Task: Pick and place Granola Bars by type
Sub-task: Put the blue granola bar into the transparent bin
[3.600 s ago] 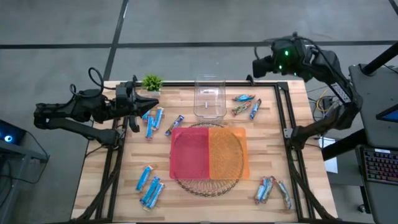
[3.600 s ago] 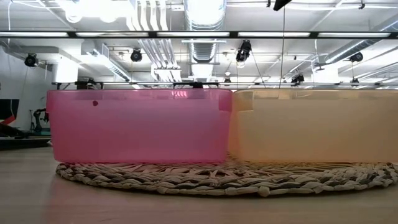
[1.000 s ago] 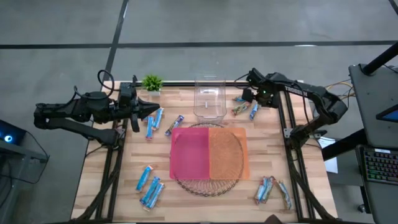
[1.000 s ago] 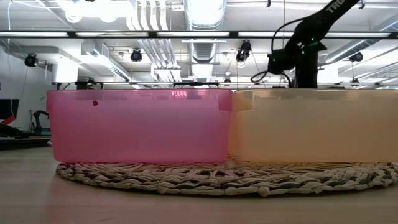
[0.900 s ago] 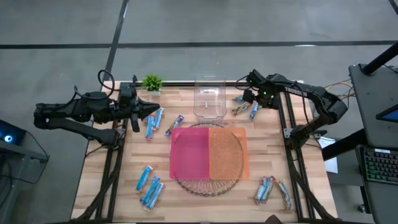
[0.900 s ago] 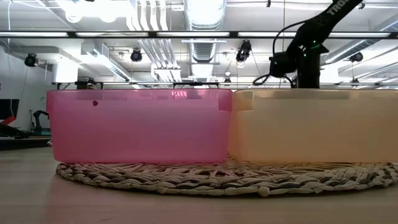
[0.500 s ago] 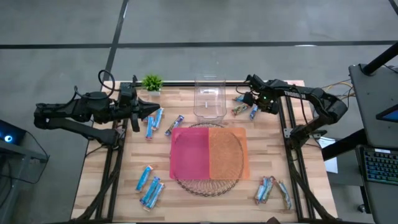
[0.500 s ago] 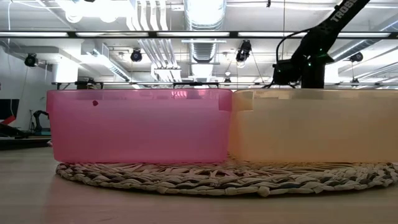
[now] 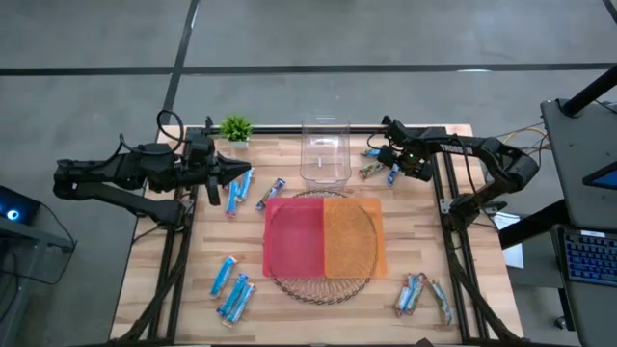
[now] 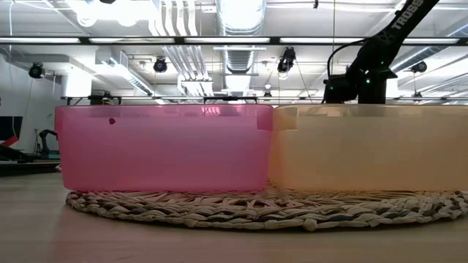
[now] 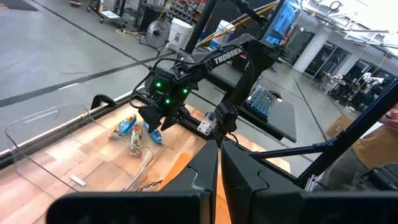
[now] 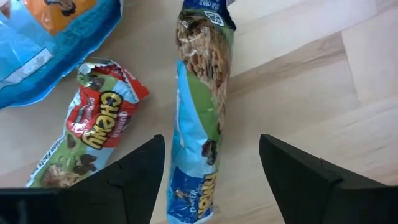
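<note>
Granola Bars [image 9: 383,162] scattered in four loose groups on the surface, all lying flat. Far right group: three bars, one blue-and-green wrapper [image 12: 202,134] with oat picture lengthwise, a crumpled Chewy bar [image 12: 87,137] just beside it. Far left group [image 9: 237,186]: light blue bars plus one darker. Near left [image 9: 229,286]: three blue. Near right [image 9: 421,293]: mixed blue and tan.

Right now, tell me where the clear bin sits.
In the high view, the clear bin stands at the table's far edge, centred, just behind the pink bin and orange bin.
</note>
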Controlling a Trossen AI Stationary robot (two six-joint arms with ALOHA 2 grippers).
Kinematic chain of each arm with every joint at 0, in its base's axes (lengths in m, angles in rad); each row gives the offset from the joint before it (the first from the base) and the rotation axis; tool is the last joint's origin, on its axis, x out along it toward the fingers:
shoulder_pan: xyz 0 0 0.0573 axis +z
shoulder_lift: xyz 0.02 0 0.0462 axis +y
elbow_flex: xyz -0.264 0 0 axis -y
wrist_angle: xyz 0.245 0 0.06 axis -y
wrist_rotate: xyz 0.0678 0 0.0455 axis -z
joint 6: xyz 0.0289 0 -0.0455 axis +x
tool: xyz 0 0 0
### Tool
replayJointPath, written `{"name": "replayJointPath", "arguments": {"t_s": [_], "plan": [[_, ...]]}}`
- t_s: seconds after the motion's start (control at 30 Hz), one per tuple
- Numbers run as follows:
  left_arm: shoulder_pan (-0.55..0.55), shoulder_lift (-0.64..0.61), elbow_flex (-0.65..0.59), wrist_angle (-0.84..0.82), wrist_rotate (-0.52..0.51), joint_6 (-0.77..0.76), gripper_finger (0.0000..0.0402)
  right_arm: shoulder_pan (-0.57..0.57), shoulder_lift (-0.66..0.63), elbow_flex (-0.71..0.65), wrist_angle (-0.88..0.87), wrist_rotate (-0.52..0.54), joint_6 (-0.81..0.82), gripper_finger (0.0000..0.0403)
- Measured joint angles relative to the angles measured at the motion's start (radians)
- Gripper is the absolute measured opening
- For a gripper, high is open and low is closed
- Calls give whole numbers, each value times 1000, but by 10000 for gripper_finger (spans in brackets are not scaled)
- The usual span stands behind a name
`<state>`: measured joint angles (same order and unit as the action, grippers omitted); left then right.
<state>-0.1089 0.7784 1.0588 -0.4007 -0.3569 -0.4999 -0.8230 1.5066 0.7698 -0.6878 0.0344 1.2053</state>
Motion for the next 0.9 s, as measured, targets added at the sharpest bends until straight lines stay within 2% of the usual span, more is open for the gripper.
{"name": "replayJointPath", "arguments": {"t_s": [0.63, 0.9], "plan": [[0, 1, 0, 0, 0, -2, 5, 0, 75, 10, 14, -10, -8, 248], [0, 1, 0, 0, 0, -6, 5, 0, 73, 9, 7, -25, -8, 213]]}}
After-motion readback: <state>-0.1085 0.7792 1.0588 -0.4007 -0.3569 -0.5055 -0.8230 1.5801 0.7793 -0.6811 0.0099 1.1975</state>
